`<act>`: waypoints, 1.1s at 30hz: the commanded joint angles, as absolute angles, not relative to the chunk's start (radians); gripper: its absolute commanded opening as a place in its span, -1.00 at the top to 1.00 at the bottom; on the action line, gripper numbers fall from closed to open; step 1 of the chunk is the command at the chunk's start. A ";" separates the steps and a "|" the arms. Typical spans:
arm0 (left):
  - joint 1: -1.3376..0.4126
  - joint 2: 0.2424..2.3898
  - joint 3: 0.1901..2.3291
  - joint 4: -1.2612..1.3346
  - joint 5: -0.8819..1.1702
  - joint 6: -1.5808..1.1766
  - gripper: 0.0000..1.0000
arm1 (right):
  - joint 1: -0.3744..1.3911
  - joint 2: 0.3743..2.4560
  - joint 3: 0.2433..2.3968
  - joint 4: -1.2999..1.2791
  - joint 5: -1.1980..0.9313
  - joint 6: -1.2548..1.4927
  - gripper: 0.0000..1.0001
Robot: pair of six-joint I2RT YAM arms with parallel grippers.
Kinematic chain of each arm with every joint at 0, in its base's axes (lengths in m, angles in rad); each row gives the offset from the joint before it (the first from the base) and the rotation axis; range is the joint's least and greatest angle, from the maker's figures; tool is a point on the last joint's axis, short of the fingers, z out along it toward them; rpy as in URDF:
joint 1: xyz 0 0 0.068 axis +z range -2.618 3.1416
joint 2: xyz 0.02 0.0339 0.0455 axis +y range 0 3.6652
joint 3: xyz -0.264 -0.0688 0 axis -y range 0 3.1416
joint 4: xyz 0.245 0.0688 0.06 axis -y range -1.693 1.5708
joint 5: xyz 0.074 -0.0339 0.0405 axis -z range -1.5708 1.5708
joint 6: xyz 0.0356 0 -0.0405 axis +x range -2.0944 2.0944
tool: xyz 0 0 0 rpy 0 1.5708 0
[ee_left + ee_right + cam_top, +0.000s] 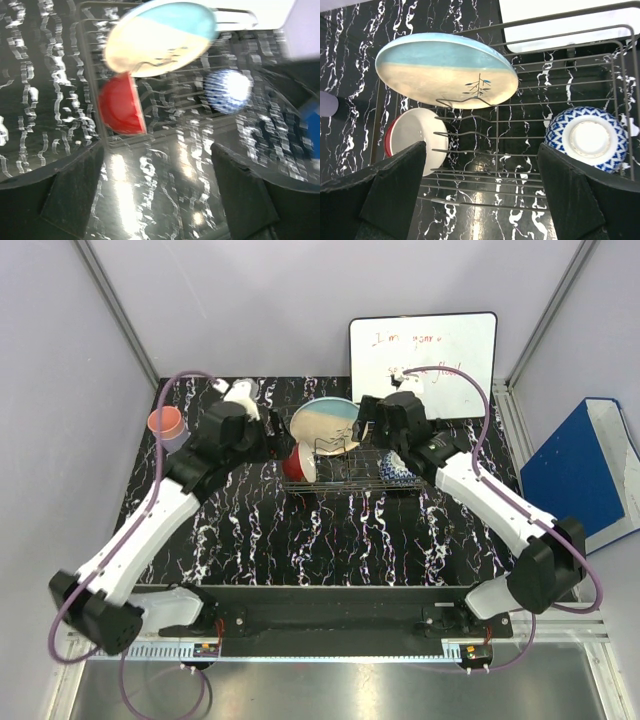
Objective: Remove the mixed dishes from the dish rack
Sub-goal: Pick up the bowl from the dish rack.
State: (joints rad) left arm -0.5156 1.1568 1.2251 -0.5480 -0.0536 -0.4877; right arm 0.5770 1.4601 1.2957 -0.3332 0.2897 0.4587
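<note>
The black wire dish rack (345, 472) stands mid-table. In it, the light-blue-and-cream plate (325, 425) leans upright at the back left. The red bowl with cream inside (298, 465) stands on edge at the front left, and the blue-and-white patterned bowl (400, 468) lies at the right. My left gripper (275, 445) is open and empty just left of the rack, facing the red bowl (120, 107) and plate (160, 37). My right gripper (368, 425) is open and empty above the rack (520, 165), between the red bowl (415, 135) and patterned bowl (587, 137). The small red patterned dish is out of view.
A salmon-pink cup (166, 423) and a lavender cup (178, 443) stand on the table at the far left. A white board with red writing (425, 350) leans behind the rack. A blue binder (575, 470) lies off the table's right side.
</note>
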 commanded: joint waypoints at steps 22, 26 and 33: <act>-0.578 1.114 1.203 -0.657 -0.437 -0.577 -0.65 | 0.669 1.666 1.292 -0.008 -0.276 0.526 -0.85; -0.577 1.081 1.189 -0.669 -0.439 -0.574 -0.67 | 0.683 1.733 1.324 0.026 -0.287 0.538 -0.82; -0.577 1.078 1.157 -0.666 -0.420 -0.568 -0.68 | 0.689 1.831 1.365 0.055 -0.342 0.546 -0.78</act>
